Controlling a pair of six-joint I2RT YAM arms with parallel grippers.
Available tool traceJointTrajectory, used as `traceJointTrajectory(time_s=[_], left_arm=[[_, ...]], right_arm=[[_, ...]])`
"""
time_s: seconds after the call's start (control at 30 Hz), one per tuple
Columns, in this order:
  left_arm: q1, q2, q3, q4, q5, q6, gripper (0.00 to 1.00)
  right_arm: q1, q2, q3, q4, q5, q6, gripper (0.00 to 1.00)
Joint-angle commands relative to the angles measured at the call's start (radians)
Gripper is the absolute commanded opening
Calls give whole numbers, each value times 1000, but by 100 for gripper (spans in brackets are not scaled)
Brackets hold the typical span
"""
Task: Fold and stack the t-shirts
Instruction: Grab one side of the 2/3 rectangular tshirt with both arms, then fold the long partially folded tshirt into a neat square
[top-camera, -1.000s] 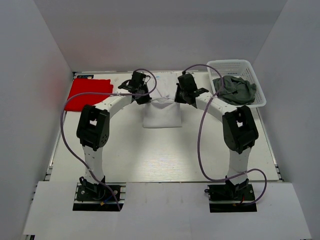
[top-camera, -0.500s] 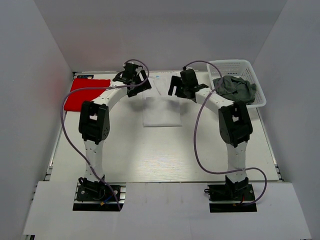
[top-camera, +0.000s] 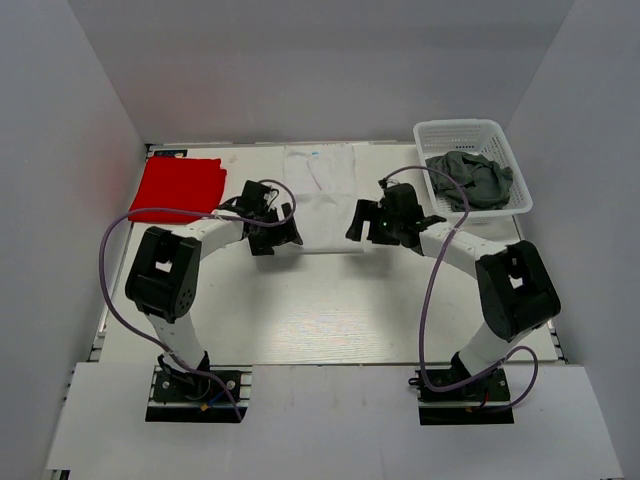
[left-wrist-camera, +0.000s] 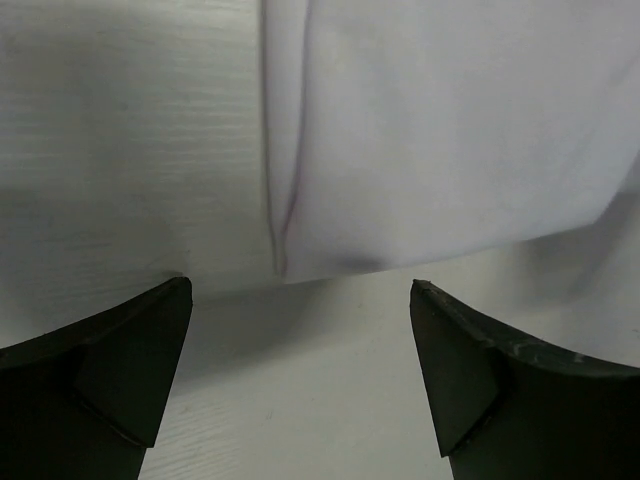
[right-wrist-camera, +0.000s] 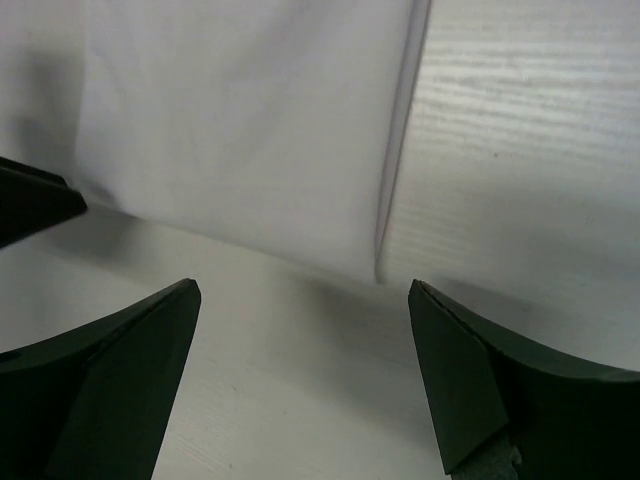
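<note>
The white t-shirt (top-camera: 322, 190) lies flat at the far middle of the table (top-camera: 300, 310), folded into a long shape. The left gripper (left-wrist-camera: 300, 290) stands low just before its near left corner and the right gripper (right-wrist-camera: 303, 287) before its near right corner, both with fingers wide apart (nothing between them). The red t-shirt (top-camera: 180, 187) lies folded at the far left. The grey t-shirt (top-camera: 470, 178) is crumpled in the basket (top-camera: 460, 127).

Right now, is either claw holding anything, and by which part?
Nothing is held. Left claw and right claw are both open, empty, by the white shirt.
</note>
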Motion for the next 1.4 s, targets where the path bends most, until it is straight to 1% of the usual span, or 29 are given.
traceJointTrajectory(time_s=[0.0,0.03,0.1,0.17,0.23,0.27,0.33,0.4,0.43,0.47,0.5,0.53,0.57,0.63,0.67,0.7,0.8,0.87,0.9,0.93,0.97,1.0,1.07,1.17,1.2,1.23,1.3,1.33,1.37], left_arm=[[-2,-21,-15,36,51,5,100],[-2,-12,-15,36,51,5,100],[-2,-1,-36,48,51,5,95],[-2,8,-58,70,60,-4,81],[-2,19,-58,70,60,-4,69],[-2,31,-58,70,60,-4,58],[-2,43,-58,70,75,-4,52],[-2,55,-48,82,92,-4,42],[-2,66,-48,82,92,-4,35],[-2,77,-48,82,103,-4,22],[-2,77,-48,82,103,-4,16],[-2,77,-48,82,103,-4,8],[-2,77,-48,82,103,-14,0],[-2,77,-48,82,112,-14,0],[-2,77,-48,82,112,-14,0],[-2,57,-48,91,121,-14,0],[-2,10,-85,102,144,-14,0],[-11,-62,-132,102,145,-14,0],[-11,-90,-149,91,157,-14,0],[-22,-116,-165,82,174,-14,0],[-22,-168,-197,82,244,-14,0],[-22,-191,-208,61,276,-2,0],[-43,-240,-246,30,339,-1,0],[-68,-355,-294,-45,352,-1,0],[-68,-386,-303,-98,352,8,0],[-77,-446,-303,-125,365,17,0],[-86,-503,-312,-213,390,26,0],[-86,-568,-312,-231,404,38,0],[-99,-608,-312,-231,414,38,0]], right_arm=[[0,-5,-28,51,-58,35,90],[-1,15,-28,51,-61,41,90],[-7,38,-23,50,-72,46,90],[-1,64,-20,58,-70,44,90],[-3,82,-20,64,-64,47,87],[-4,96,-20,67,-56,46,87],[-4,127,-7,45,-40,47,84],[0,147,-6,41,-32,49,82],[-1,159,-5,42,-27,50,77],[0,171,-6,47,-26,53,72],[-4,178,1,42,-38,46,64],[-3,187,3,44,-45,46,47],[3,185,6,39,-44,47,37],[3,178,1,41,-47,50,19],[3,161,-8,41,-40,53,3],[8,150,-14,41,-36,59,0],[8,58,-52,30,-12,53,0],[8,18,-71,21,-19,33,0],[17,-49,-80,-40,-26,26,0],[23,-72,-98,-57,-47,0,0],[23,-94,-102,-76,-82,-11,0],[26,-153,-105,-129,-113,-25,0],[37,-209,-109,-215,-134,-62,0],[45,-310,-149,-348,-194,-95,0],[46,-327,-157,-373,-226,-106,0],[49,-386,-161,-445,-237,-115,0],[49,-420,-161,-491,-292,-163,0],[56,-454,-157,-569,-327,-181,0],[50,-465,-140,-590,-343,-216,0]])
